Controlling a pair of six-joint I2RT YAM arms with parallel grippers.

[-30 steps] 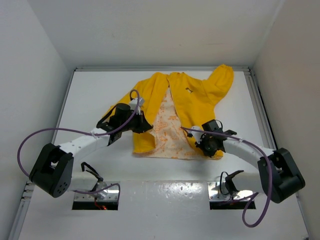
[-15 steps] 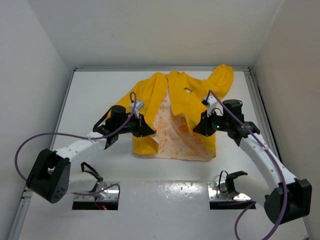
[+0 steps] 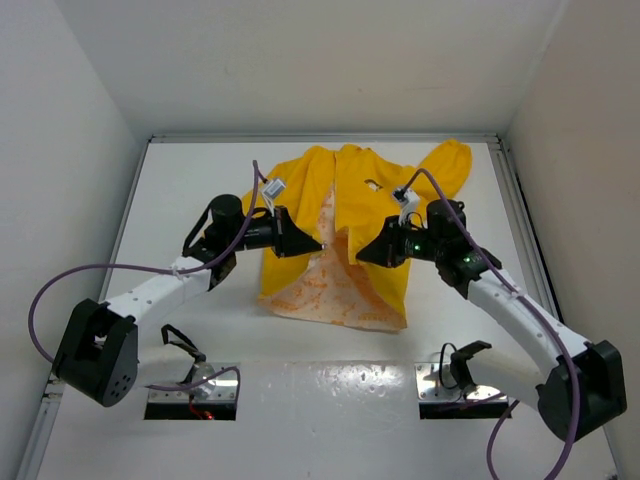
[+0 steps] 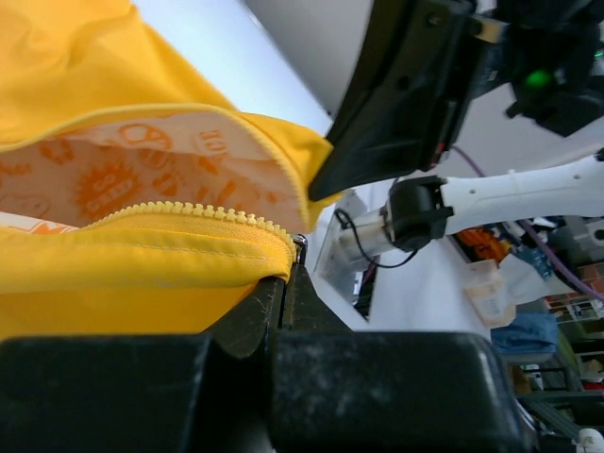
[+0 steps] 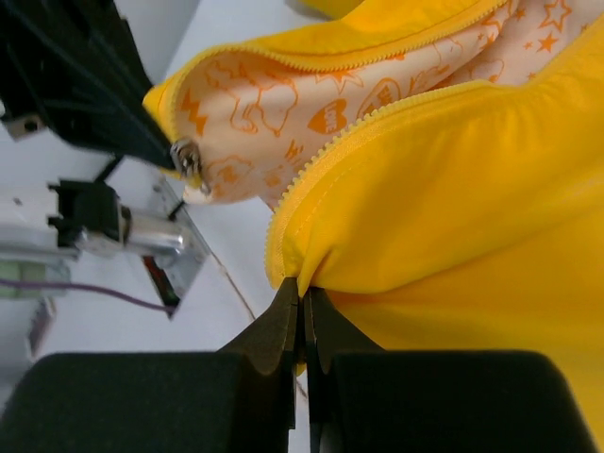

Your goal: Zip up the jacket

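The yellow jacket (image 3: 357,200) lies on the white table with its front partly open and the orange-speckled lining (image 3: 335,290) showing. My left gripper (image 3: 318,246) is shut on the left front edge (image 4: 142,255), just below the zipper teeth (image 4: 189,209). A metal slider (image 4: 300,247) sits at the fingertips of the left gripper (image 4: 287,276). My right gripper (image 3: 361,256) is shut on the right front edge (image 5: 453,189), pinching a fold beside its zipper teeth at the tips (image 5: 304,294). The two flaps are held raised, close together. The slider (image 5: 186,160) hangs on the opposite flap.
White walls close in the table on the left, back and right, with a raised rim (image 3: 320,138) along the far edge. Two metal base plates (image 3: 192,390) (image 3: 465,385) sit at the near edge. Purple cables (image 3: 45,290) loop from both arms.
The right gripper swung from the near right hem toward the middle, carrying its flap. The left gripper moved slightly right. The two front edges have come close together and the hem has shifted.
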